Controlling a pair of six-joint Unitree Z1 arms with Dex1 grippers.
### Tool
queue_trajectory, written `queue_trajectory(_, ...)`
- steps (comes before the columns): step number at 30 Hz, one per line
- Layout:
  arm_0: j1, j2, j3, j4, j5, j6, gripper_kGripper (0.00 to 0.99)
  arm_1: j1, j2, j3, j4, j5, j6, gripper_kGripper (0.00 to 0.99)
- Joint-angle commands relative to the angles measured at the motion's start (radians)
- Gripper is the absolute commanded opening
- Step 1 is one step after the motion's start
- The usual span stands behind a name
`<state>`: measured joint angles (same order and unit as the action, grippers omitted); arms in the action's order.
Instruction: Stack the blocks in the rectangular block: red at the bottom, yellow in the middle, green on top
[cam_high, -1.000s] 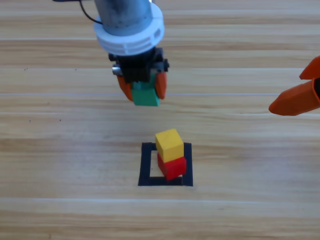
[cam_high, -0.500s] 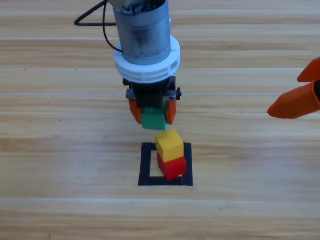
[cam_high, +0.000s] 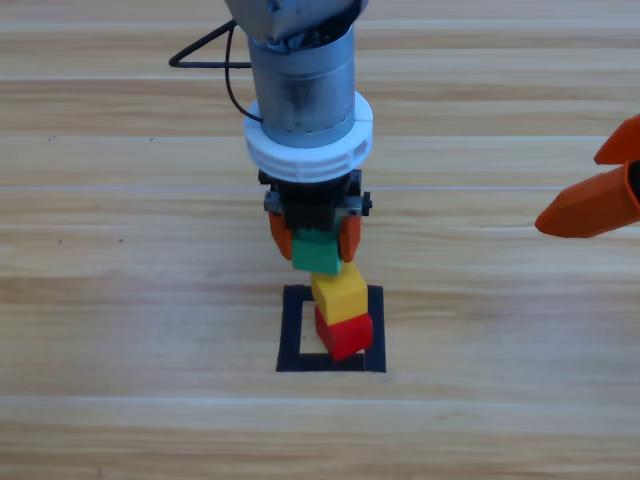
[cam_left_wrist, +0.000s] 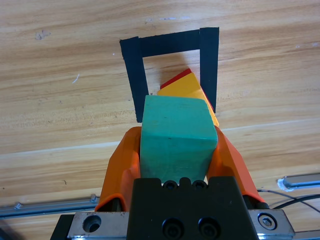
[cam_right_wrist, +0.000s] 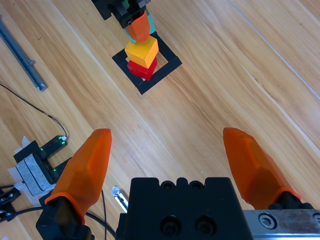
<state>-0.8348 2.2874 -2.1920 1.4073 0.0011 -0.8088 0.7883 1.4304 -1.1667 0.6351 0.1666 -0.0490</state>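
Overhead, left claw (cam_high: 316, 238) gripping green (cam_high: 317, 254), seemingly above yellow (cam_high: 339, 294)

A robot test bench in a lab or workshop

The wooden table (cam_high: 120, 330) carries a taped black rectangle (cam_high: 293, 330) as a marked target. At the lower left of the right wrist view, loose black cables (cam_right_wrist: 30, 105), a small electronic module (cam_right_wrist: 50, 146) with green lights and a metal rail (cam_right_wrist: 20, 55) lie on the table.
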Motion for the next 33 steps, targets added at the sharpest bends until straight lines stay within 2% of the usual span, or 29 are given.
queue_trajectory(1,-0.027,0.043,0.006,0.010,-0.009,0.016,0.002,-0.026,0.061,-0.014,0.017,0.010,-0.011,0.983)
queue_trajectory(33,-0.066,0.067,-0.018,0.009,-0.009,0.005,0.018,-0.026,0.077,-0.027,0.018,0.017,-0.017,0.983)
